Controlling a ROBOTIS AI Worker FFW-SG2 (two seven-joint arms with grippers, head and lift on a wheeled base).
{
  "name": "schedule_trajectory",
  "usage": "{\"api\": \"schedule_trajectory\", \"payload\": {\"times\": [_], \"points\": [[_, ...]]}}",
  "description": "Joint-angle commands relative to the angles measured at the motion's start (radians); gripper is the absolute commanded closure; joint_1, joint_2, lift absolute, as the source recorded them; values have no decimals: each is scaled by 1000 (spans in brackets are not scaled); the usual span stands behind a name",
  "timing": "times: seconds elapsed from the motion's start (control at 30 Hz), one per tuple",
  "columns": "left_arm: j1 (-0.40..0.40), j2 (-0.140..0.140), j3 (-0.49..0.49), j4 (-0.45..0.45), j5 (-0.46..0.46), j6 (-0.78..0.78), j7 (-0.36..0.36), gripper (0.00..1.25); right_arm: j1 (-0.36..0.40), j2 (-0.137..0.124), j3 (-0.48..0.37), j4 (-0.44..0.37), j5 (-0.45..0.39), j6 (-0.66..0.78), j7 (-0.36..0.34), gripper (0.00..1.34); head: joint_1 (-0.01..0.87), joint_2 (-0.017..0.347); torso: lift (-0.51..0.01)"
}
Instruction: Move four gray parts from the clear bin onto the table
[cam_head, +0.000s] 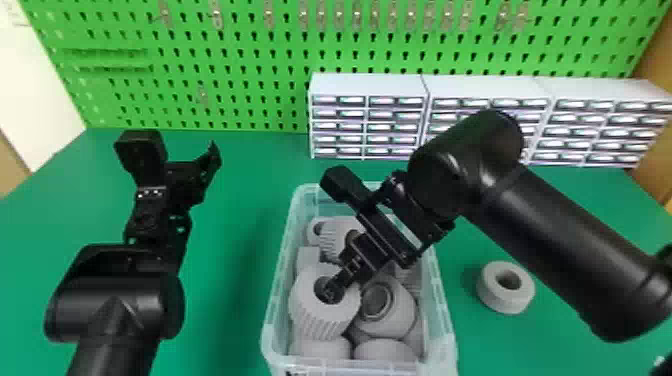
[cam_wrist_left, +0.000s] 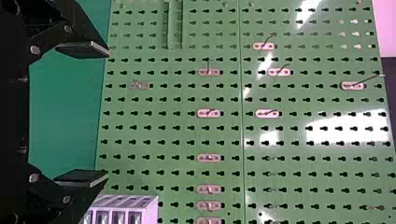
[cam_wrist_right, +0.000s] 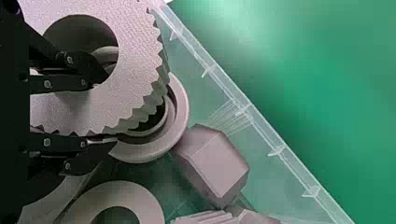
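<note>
Dude, you had the black right gripper clamped on the ribbed gray plastic ring in the clear plastic bin. The black left gripper's fingers were wide apart, and a smooth gray ring sat on the green table.

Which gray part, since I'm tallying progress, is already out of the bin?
The smooth ring on the table, on the robot's right of the bin. The others, like the toothed gear, show within the bin's walls.
</note>
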Motion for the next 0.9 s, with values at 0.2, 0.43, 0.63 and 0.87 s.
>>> {"api": "schedule_trajectory", "payload": {"times": [0.2,0.43,0.63,0.87], "points": [[2,0,1,-1,0,-5,0,343,0,2,-3,-3,4,4,-1,964,693,72,-52],[5,0,3,1,0,-5,0,343,0,2,-12,-15,13,12,0,964,693,72,-52],[7,0,3,1,2,-5,0,343,1,0,-32,-32,25,21,0,963,693,72,-52],[8,0,3,1,2,-5,0,343,8,-4,-69,-52,48,38,0,964,693,72,-52]]}}
